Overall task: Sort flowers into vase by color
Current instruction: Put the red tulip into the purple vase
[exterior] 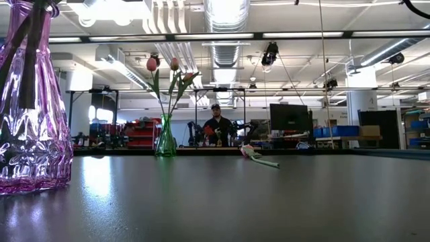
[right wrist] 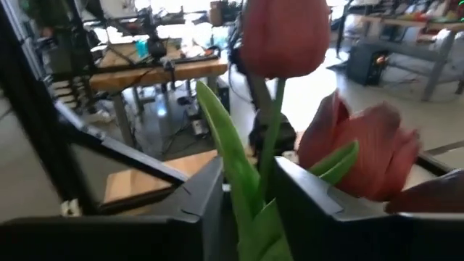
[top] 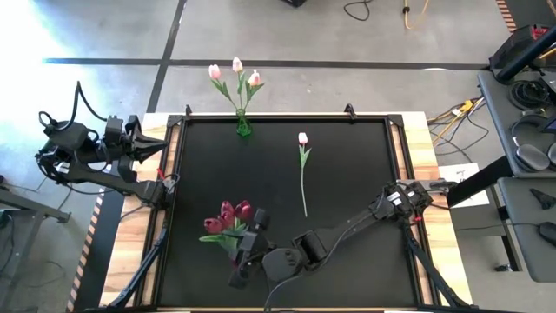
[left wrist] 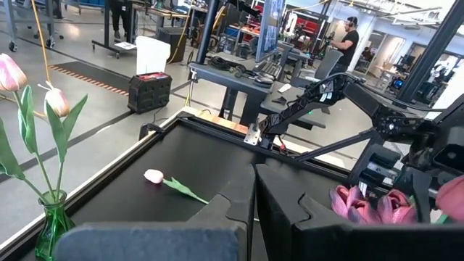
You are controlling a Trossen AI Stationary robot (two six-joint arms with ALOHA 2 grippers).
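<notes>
A green glass vase (top: 242, 127) (exterior: 165, 140) stands at the table's far edge and holds three pale pink tulips (top: 237, 73). One more pale tulip (top: 303, 172) (left wrist: 165, 180) lies flat on the black mat. Dark magenta-red tulips (top: 229, 217) stand in a purple glass vase (exterior: 30, 114) near the front. My right gripper (top: 251, 229) (right wrist: 246, 199) is beside that bunch, open around one dark tulip. My left gripper (top: 155, 146) (left wrist: 254, 210) waits shut beyond the table's left edge. My right gripper is open around a dark red tulip's green stem (right wrist: 269, 156), a little below the head (right wrist: 283, 32), with a leaf (right wrist: 232, 167) between the fingers too. The fingers come about level from the table's right and lie across the stem. The tulip stands upright; its lower end is hidden.
The mat has a raised black frame (top: 401, 165) and wooden borders. Bare mat lies between the two vases and to the right of the lying tulip. In the room behind, a person (exterior: 216, 125) sits at a desk.
</notes>
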